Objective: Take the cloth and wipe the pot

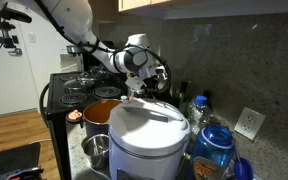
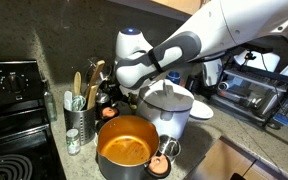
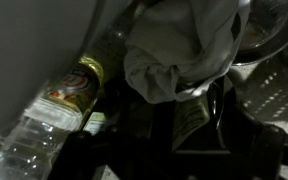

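Reaching in from the upper left of an exterior view, a white robot arm (image 1: 81, 22) bends down over a crowded kitchen worktop (image 2: 81, 163). Its tool (image 1: 148, 82) hangs at the centre of the frame, behind a big white rice cooker (image 1: 147, 135), with its jaws spread wide and nothing gripped.

The pot (image 2: 124, 148) sits in the lower middle of an exterior view, just beside the rice cooker's left side and right of a black stove (image 2: 12, 100). It is wide, round and dark grey, glossy orange inside, with a small pale pink handle on each side. It appears in both exterior views, apart from the tool.

In the wrist view, a crumpled pale cloth (image 3: 179, 50) fills the upper middle of a dim frame. A clear plastic bottle (image 3: 54, 105) with a yellow label lies at lower left. Whether the tool touches the cloth cannot be told.

A small shiny steel pot (image 1: 97, 150) stands at lower left of an exterior view, in front of the orange-lined pot.
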Robot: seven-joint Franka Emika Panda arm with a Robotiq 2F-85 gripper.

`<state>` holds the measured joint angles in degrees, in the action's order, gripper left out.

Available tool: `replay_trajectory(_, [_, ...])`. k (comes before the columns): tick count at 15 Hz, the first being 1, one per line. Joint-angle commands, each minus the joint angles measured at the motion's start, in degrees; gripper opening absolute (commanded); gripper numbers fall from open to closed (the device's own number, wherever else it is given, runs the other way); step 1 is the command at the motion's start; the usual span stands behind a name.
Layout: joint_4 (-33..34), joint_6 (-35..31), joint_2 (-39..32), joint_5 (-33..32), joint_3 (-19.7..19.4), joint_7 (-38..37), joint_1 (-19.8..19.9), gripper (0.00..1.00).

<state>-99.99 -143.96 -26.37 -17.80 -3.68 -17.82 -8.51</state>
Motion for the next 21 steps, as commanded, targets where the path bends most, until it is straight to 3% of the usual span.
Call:
replay_trajectory(1, [6.46,2.98,-3.81,-0.18,-1.73,-1.75,-1.59,1.0])
replay_trajectory(5, [12.87,8.52,-5.91,0.52,-1.18,1.37,-1.13,1.0])
replay_trajectory(10, [19.15,18.98,-6.9,2.62,2.41,15.01,0.79,1.0])
replay_trajectory(13, [19.73,23.29,-7.46,4.23,3.62,20.16,1.9,1.0])
replay_trajectory(18, [17.82,24.79,-8.0,4.94,3.85,23.52,3.57,1.0])
replay_trajectory(21, [16.11,22.49,-8.27,5.71,4.19,24.11,4.55,1.0])
